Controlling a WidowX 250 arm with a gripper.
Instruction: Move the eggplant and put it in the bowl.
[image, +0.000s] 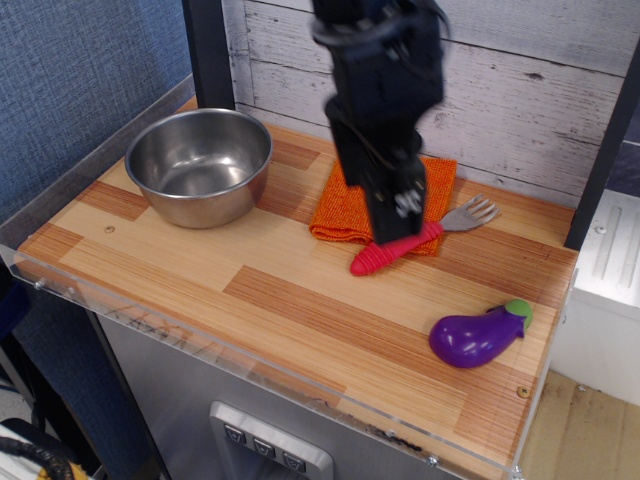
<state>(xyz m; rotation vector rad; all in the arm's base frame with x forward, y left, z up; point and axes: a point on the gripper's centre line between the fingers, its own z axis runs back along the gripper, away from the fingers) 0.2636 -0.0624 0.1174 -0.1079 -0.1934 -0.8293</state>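
Wood-plank table (250, 290), whitewashed board wall (520, 90) behind; fingers (405, 215) state unclear, over orange cloth (345, 200).

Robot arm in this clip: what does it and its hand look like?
The arm is all black and boxy, built from blocky housings, with a dark cable looping near the top. It narrows to a slim black hand bearing a small white marking near the tip. Motion blur hides finer detail.
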